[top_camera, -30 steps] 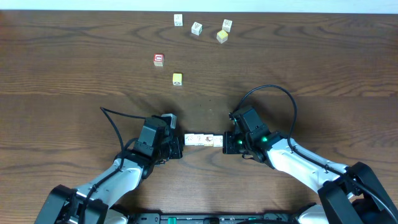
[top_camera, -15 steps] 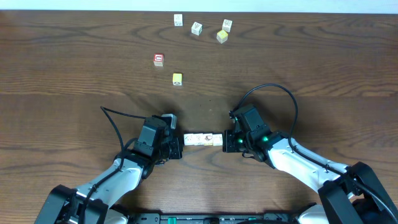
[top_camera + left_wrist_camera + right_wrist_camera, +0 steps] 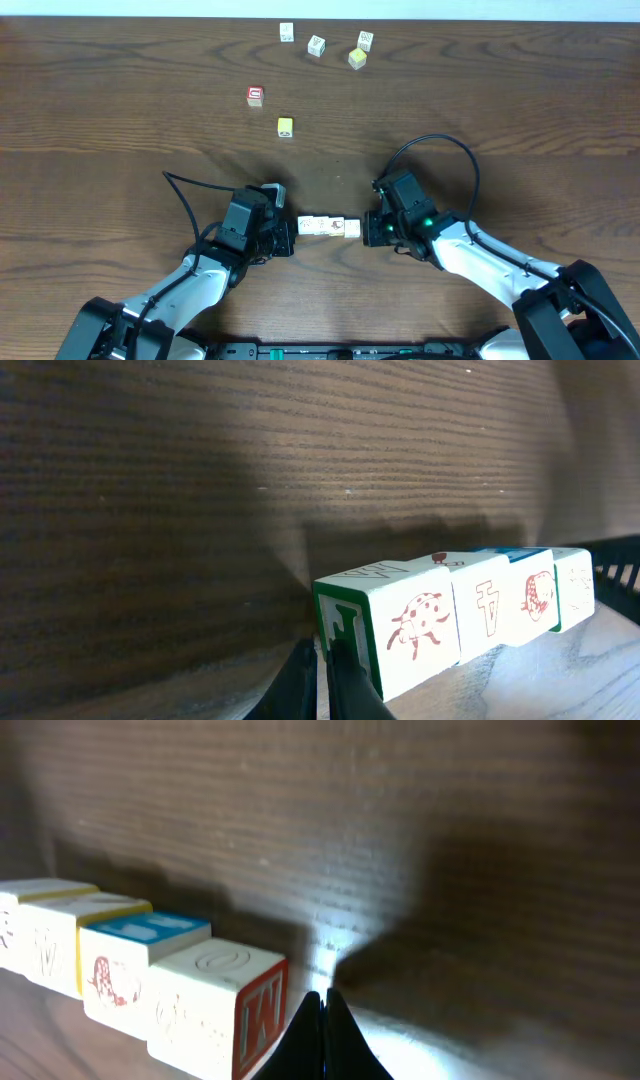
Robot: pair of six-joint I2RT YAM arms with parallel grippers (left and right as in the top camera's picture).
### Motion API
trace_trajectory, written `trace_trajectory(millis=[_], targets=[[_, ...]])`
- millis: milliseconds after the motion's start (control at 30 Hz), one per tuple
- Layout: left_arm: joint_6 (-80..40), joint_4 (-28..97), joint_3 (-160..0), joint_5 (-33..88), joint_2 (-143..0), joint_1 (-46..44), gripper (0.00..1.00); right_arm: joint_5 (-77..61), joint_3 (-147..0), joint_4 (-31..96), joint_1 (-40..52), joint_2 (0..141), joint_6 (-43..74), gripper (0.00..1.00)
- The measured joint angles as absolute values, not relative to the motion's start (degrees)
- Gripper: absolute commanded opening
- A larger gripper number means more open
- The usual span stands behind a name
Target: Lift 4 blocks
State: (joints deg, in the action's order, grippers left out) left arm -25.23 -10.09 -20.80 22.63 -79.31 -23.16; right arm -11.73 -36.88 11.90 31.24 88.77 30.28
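Four white blocks (image 3: 328, 227) form one tight row end to end near the front of the table. My left gripper (image 3: 295, 231) is shut, its closed tips pressed against the row's left end. My right gripper (image 3: 363, 229) is shut too, just off the right end. In the left wrist view the blocks (image 3: 420, 625) show a ladybird and red prints, with the left gripper (image 3: 328, 660) against a green-edged face. The right wrist view shows the blocks (image 3: 200, 995) and the right gripper (image 3: 322, 1005) beside a red lettered face. I cannot tell whether the row touches the table.
Three loose white cubes (image 3: 316, 45) and a yellow cube (image 3: 357, 58) lie at the far edge. A red cube (image 3: 255, 96) and another yellow cube (image 3: 285, 126) sit left of centre. A black cable (image 3: 440, 150) loops above the right arm.
The right gripper has shifted very slightly toward the right. Both grippers stay shut, but only the left is against the row.
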Motion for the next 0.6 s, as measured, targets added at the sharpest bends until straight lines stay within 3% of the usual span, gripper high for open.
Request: trace_trajectory(millis=[600], targets=[[-25.2,-10.1,-20.8,22.8,-79.3,-23.2,0.07,-15.4,-36.9,9.5,31.2,88.8,29.5,0.01]])
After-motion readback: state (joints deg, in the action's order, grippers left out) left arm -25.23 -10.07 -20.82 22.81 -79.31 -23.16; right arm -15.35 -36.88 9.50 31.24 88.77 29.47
